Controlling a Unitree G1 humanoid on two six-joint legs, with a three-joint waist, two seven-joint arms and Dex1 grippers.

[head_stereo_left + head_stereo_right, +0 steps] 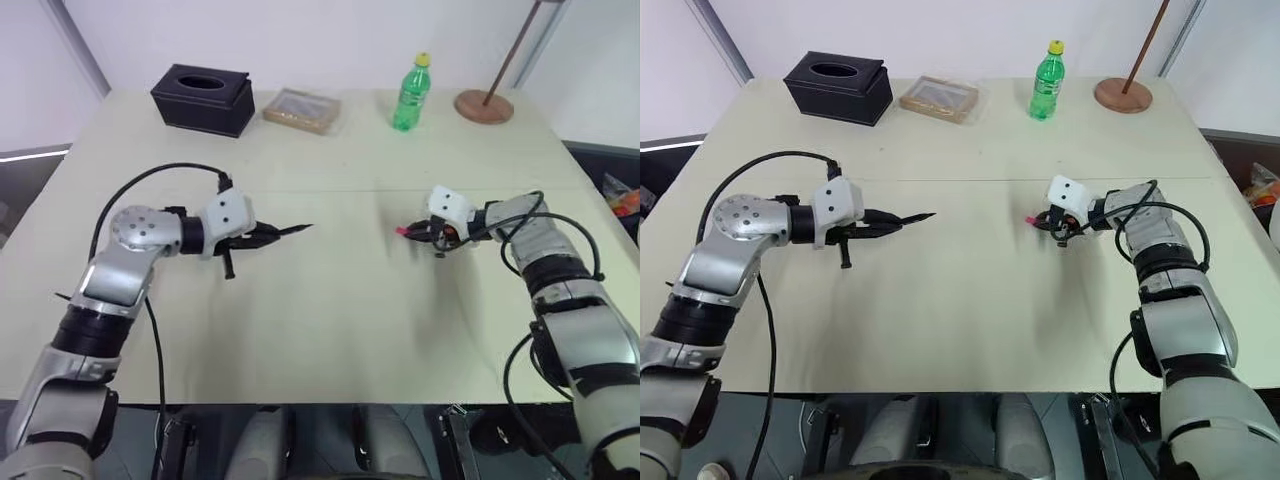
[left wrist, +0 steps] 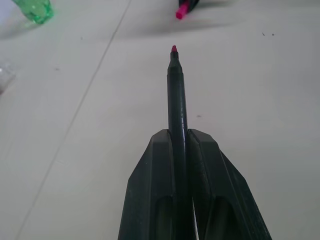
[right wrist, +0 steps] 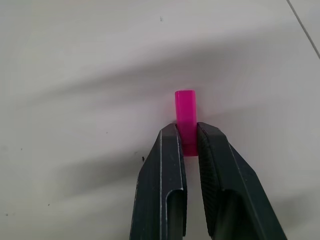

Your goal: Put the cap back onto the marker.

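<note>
While the left gripper point(image 2: 186, 137) clamps the marker point(image 2: 176, 95), tip forward, the right gripper point(image 3: 187, 131) pinches the cap point(image 3: 185, 112) over the table point(image 1: 330, 320).

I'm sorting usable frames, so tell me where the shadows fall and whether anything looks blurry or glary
Head views: even light, with soft shadows on the table under both arms. Right wrist view: broad soft shadow bands behind the cap, which looks sharp. Left wrist view: the marker tip is crisp, while the green bottle is softer. No glare stands out.
</note>
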